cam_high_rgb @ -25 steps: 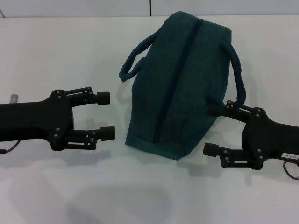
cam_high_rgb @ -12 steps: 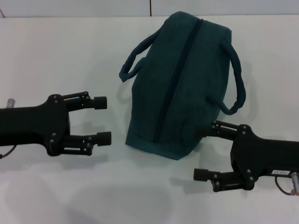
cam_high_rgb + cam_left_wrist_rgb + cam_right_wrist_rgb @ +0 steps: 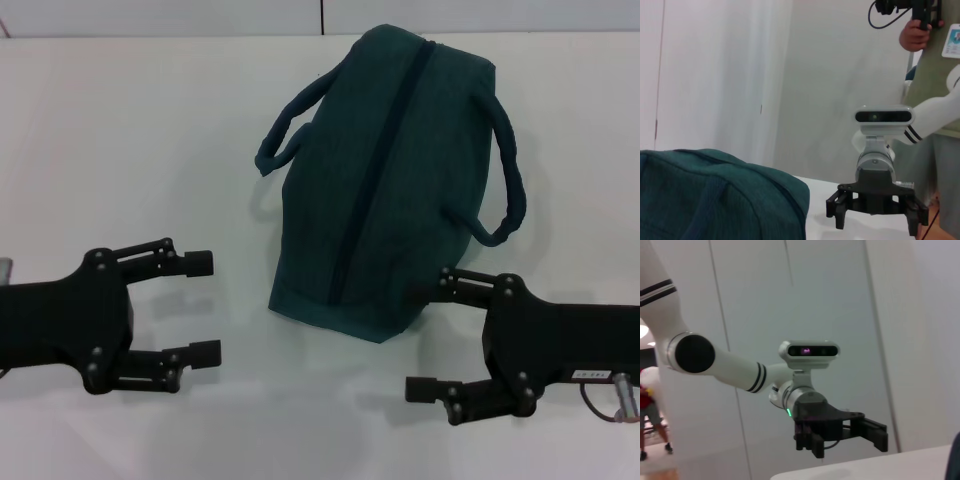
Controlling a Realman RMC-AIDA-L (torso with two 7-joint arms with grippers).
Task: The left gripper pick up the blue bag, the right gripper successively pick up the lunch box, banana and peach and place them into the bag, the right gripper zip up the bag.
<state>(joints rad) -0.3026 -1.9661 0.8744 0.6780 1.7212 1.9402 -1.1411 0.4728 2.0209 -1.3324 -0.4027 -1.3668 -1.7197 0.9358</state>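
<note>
On the white table (image 3: 120, 130), head view: the blue bag (image 3: 385, 190) lies at centre, its black zipper (image 3: 375, 170) run shut along the top and its 2 loop handles (image 3: 510, 170) splayed to either side. The left gripper (image 3: 205, 308) sits low on the robot's left, fingers spread wide and holding nothing, well apart from the bag. The right gripper (image 3: 432, 340) sits low on the robot's right, fingers likewise wide open and empty, its upper finger just beside the bag's near corner. Compared with 1 second ago, both grippers have drawn back toward the robot and away from the bag, while the bag has not shifted. No lunch box, banana or peach shows on the table; judged from the closed zipper and the retreating arms, the items are probably already packed and the task is at or near its end.

Left wrist view: the bag's teal fabric (image 3: 715, 195) fills the near corner, and across the table the right gripper (image 3: 876, 220) hangs with fingers parted, gripping nothing. A person (image 3: 935, 100) stands behind it.

Right wrist view: the left gripper (image 3: 860, 437) appears across the table, a green light on its wrist, fingers open and empty.
</note>
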